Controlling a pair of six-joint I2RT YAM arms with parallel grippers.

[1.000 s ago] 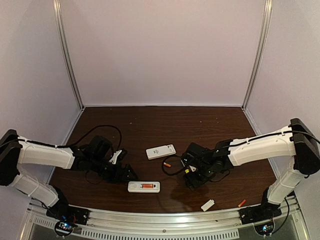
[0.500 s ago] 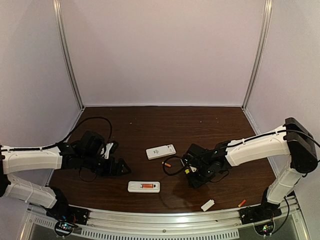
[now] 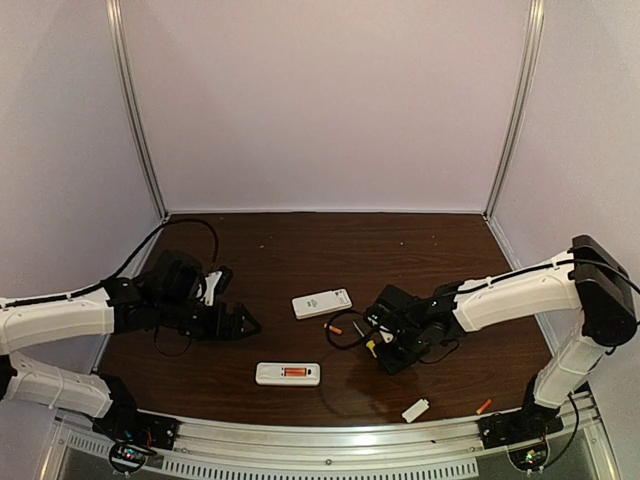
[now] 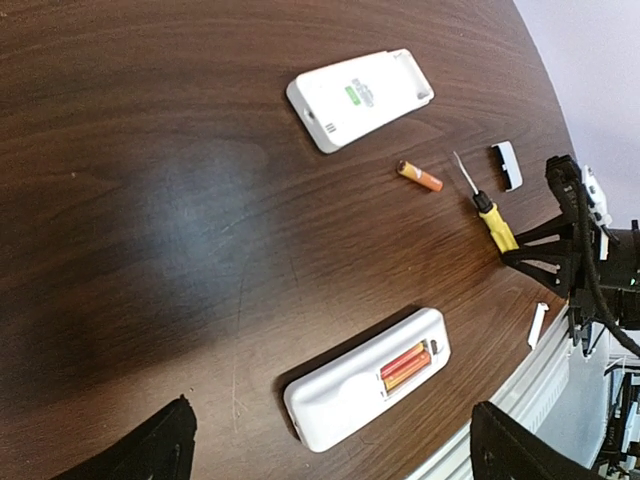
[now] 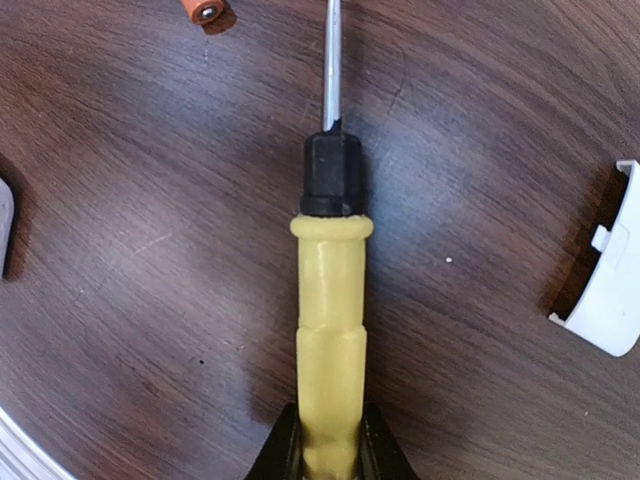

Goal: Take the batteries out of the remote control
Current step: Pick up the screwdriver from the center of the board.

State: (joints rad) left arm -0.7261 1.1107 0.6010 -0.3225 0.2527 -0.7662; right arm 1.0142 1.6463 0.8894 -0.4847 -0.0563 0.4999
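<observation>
A white remote control (image 3: 288, 374) lies near the front edge, back up and compartment uncovered, with two orange-red batteries (image 4: 407, 366) side by side inside it. Another battery (image 3: 334, 329) lies loose between the arms, and one more (image 3: 484, 406) at the front right. My left gripper (image 3: 243, 325) hangs open to the left of the remote (image 4: 365, 393), holding nothing. My right gripper (image 5: 330, 452) is shut on the rear end of the yellow-handled screwdriver (image 5: 330, 320), which lies flat with its shaft pointing at the loose battery (image 5: 205, 10).
A second white remote (image 3: 321, 303) lies back up behind the loose battery. One small white cover (image 5: 605, 290) lies just right of the screwdriver; another (image 3: 416, 409) lies by the front rail. Black cables loop beside both wrists.
My right gripper's jaws have closed on the screwdriver's handle. The left arm has drawn back to the left, away from the remote with the batteries.
</observation>
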